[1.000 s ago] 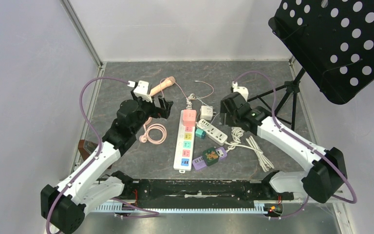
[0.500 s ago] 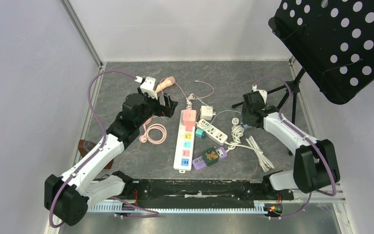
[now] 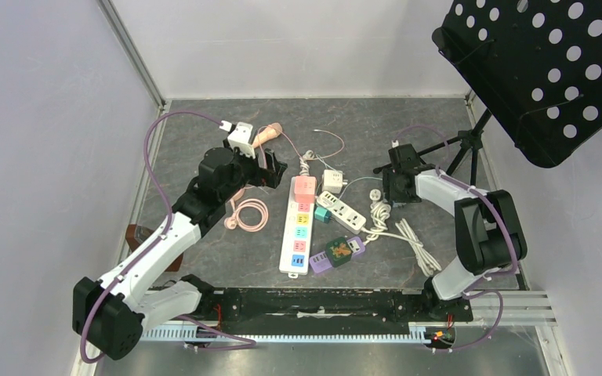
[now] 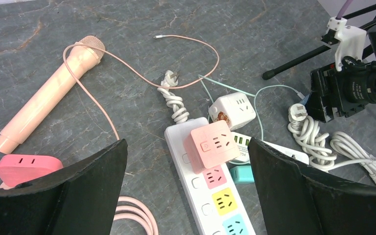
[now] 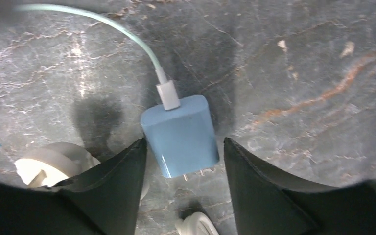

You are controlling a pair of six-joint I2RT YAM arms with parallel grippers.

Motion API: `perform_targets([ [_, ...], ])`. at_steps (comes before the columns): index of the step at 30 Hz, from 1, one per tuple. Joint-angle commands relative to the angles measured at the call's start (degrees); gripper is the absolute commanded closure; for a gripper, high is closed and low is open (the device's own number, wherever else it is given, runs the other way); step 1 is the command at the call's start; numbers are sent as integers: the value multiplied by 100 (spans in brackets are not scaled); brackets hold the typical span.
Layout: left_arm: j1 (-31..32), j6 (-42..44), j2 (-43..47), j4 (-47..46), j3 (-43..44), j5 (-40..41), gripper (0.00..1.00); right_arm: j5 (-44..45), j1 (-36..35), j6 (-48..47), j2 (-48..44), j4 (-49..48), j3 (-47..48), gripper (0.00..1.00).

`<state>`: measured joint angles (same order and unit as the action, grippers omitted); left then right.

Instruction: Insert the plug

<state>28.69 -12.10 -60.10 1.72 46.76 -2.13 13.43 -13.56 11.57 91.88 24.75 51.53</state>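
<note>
In the right wrist view a blue charger plug (image 5: 181, 134) lies flat on the grey stone table, with a pale green cable (image 5: 127, 34) running from its top. My right gripper (image 5: 183, 142) is open and straddles it. The left finger touches the plug's edge and a gap shows at the right finger. From above, the right gripper (image 3: 396, 184) hides the plug. The long white power strip (image 3: 298, 231) with coloured sockets carries a pink cube adapter (image 4: 214, 145) at its far end. My left gripper (image 4: 187, 147) hangs wide open to the left of that end, holding nothing.
A white round plug (image 5: 54, 161) and coiled white cord (image 3: 380, 213) lie beside the blue plug. A pink microphone (image 3: 260, 139), white cube adapter (image 3: 332, 181), small white strip (image 3: 341, 210) and purple and green adapters (image 3: 337, 252) surround the strip. A tripod leg (image 3: 462, 145) stands at the right.
My right arm swung from the small white strip to the right and folded back, bringing its gripper down around the blue plug. The left gripper shifted slightly further back.
</note>
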Motion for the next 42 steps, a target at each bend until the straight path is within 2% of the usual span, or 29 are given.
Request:
perform_targets([
  [1, 6, 193, -37, -48, 280, -86, 2, -852, 111, -228, 170, -294, 196, 44],
  [5, -3, 173, -8, -50, 299, -79, 3, -1223, 221, -174, 281, -306, 273, 45],
  [8, -1, 210, 24, -56, 273, -47, 3, -1326, 229, -186, 354, -321, 371, 50],
  [12, -3, 179, 13, -51, 311, -59, 3, -1471, 232, -234, 357, -333, 530, 68],
  [15, -2, 85, -30, -26, 416, -153, 3, -1437, 228, -114, -67, -507, 642, 73],
  [20, -2, -342, -242, 19, 719, -543, 5, -2133, 227, -115, -770, -1001, 1372, 73],
  [23, 4, -671, -458, 10, 965, -878, 6, -2705, 223, -41, -793, -1269, 1978, 72],
  [27, -2, -934, -722, -12, 1339, -1167, 8, -3327, 158, 100, -777, -1985, 2289, 71],
  [31, -1, -1145, -845, -32, 1686, -1262, 8, -3573, -192, -124, -646, -2417, 2504, 71],
  [36, 5, -1747, -1097, -269, 2071, -1800, 11, -3643, -798, -389, -486, -2875, 2544, 71],
  [42, 10, -2410, -1311, -822, 2041, -2039, 14, -3680, -1442, -936, -208, -3003, 2647, 71],
])
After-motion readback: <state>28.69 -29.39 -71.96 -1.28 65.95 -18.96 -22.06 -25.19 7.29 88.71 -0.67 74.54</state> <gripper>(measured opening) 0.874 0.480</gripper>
